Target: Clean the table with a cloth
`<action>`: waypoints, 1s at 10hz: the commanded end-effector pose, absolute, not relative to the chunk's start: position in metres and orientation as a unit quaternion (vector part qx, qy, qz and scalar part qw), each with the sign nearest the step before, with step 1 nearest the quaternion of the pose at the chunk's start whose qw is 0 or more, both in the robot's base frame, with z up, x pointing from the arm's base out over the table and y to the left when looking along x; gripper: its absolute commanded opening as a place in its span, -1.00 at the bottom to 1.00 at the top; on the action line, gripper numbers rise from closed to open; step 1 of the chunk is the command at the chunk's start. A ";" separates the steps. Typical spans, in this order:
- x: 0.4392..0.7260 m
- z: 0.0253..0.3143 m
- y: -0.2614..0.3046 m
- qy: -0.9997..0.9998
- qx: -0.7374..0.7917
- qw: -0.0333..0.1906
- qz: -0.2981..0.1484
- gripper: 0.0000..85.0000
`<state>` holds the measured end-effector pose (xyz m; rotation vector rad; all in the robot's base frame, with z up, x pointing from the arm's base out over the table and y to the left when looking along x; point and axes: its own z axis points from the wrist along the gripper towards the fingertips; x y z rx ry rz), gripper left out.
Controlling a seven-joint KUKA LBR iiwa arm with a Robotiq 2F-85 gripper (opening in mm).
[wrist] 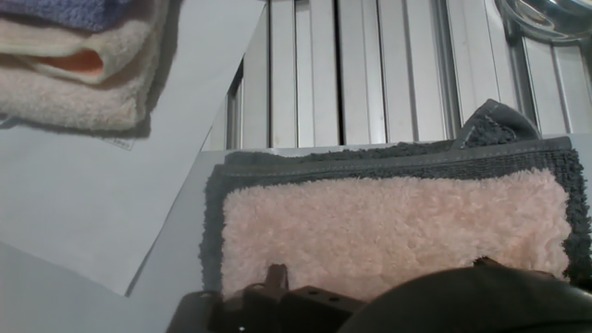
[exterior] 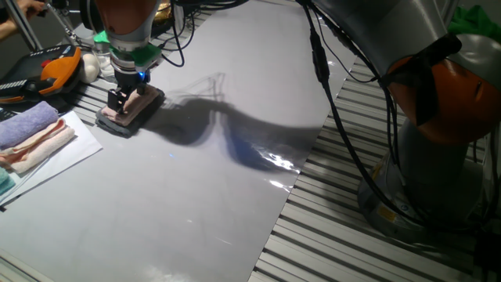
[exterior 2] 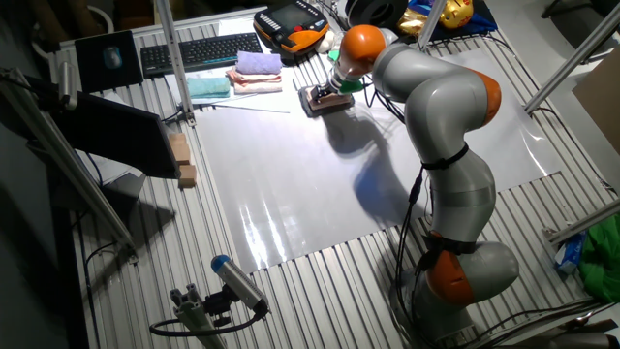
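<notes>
gripper (exterior: 125, 100) down on pink cloth (wrist: 388, 231), likely lined up for grasp; fingers spread, not pinching. cloth stacked on dark grey cloth (wrist: 277, 165) at table (exterior: 203, 188) 10 o'clock corner. hand view alone shows grey border; beyond at 11, folded towels (wrist: 74, 65).
</notes>
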<state>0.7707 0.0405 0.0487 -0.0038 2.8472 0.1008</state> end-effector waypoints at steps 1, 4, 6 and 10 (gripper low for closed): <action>0.771 0.049 0.041 0.989 -0.003 0.144 0.034 0.60; 0.771 0.051 0.041 0.989 -0.007 0.141 0.033 0.60; 0.770 0.051 0.041 0.989 -0.008 0.141 0.032 0.60; 0.770 0.053 0.041 0.991 -0.019 0.132 0.028 0.20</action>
